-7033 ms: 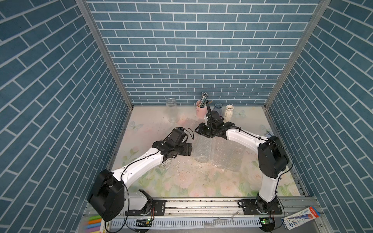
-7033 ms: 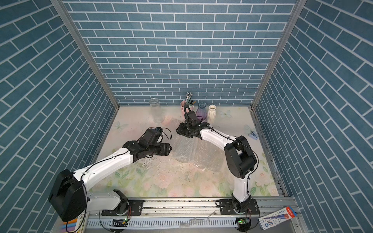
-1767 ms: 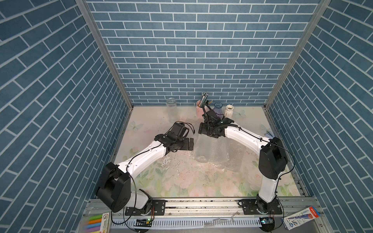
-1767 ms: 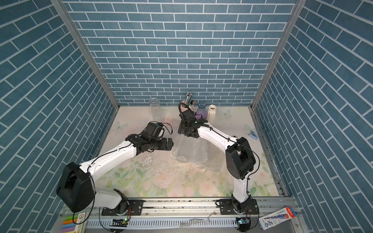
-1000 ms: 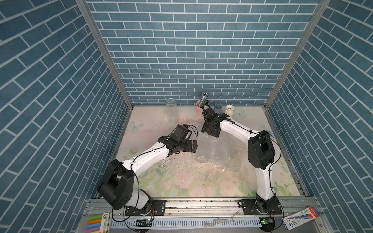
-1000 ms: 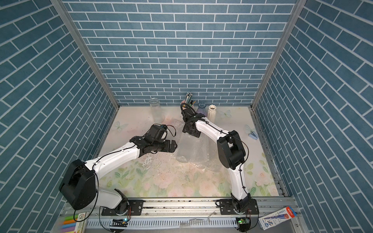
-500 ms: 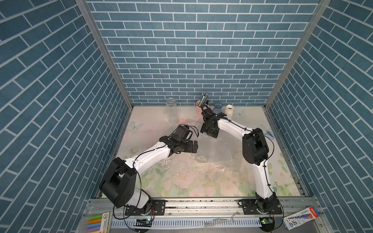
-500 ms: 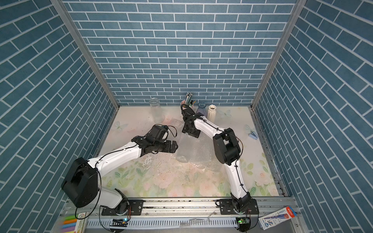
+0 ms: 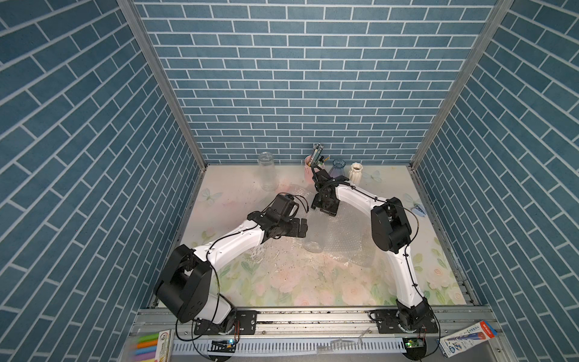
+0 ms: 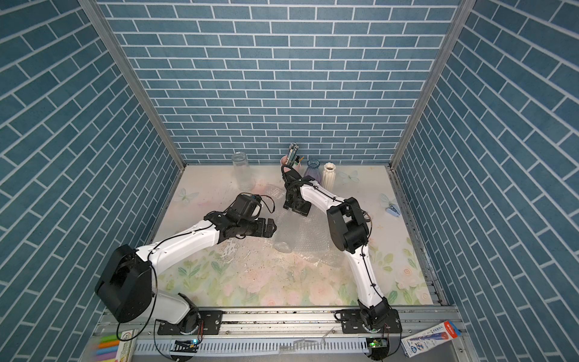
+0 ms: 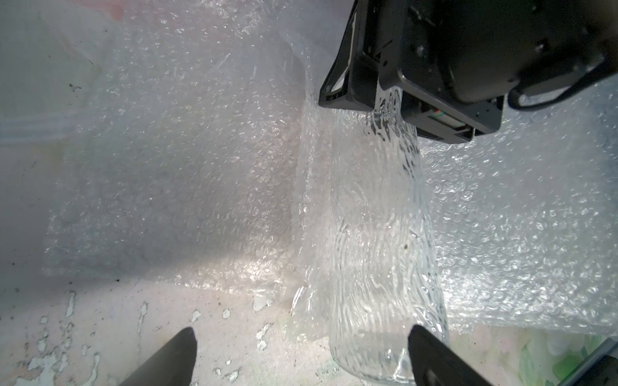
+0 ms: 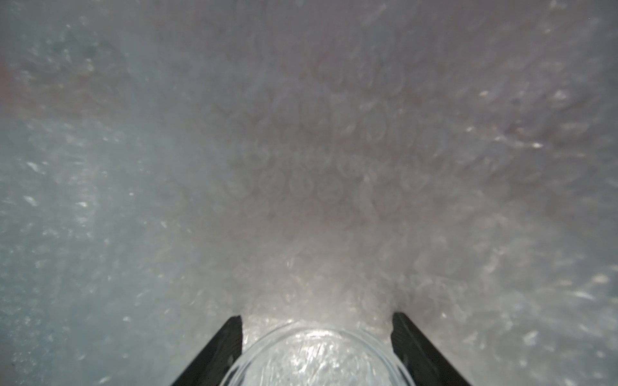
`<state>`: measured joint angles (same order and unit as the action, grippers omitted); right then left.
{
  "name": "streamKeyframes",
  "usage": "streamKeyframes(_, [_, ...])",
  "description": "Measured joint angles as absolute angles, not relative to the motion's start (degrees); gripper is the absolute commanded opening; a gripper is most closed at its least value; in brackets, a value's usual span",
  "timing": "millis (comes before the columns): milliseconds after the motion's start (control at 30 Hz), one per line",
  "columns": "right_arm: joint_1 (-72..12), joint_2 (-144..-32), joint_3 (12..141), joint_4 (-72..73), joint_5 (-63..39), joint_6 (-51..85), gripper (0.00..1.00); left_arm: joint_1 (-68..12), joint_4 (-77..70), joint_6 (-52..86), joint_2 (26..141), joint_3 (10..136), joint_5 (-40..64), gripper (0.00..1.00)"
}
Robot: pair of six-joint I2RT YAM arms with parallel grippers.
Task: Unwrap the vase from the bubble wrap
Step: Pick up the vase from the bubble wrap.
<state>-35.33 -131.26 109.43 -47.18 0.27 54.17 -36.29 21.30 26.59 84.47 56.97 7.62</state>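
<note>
The right gripper (image 12: 317, 315) brackets the rounded end of the vase (image 12: 314, 361), whether pinching I can't tell; the left gripper (image 11: 301, 327) gapes wide and empty at its other end. The vase lies sideways mid-frame on the spread bubble wrap (image 9: 344, 244), so I'd guess a loose hold on slick glass lets it slip, roll, or drag wrap along.

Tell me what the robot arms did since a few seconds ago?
The left gripper, open, slid closer to the clear vase and now sits beside its near end. The right arm's elbow swung in toward the middle; the right gripper stayed at the vase's far end, a finger on each side. The vase still lies on the bubble wrap, and the tall jar by the back wall hasn't moved.
</note>
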Motion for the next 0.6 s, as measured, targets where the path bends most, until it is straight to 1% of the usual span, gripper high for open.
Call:
streamKeyframes(67, [-35.22, -131.26, 109.51, -47.31, 0.27, 54.11, 0.61, -36.29, 21.30, 26.59, 84.47, 56.97, 7.60, 1.00])
streamKeyframes(300, [-35.66, -129.23, 106.69, -44.95, 1.30, 53.74, 0.60, -36.29, 21.04, 26.98, 84.58, 56.97, 7.60, 1.00])
streamKeyframes(600, [-38.09, -117.91, 96.20, -37.52, 4.36, 50.52, 0.58, -36.29, 20.71, 27.92, 88.38, 57.60, 6.68, 0.99])
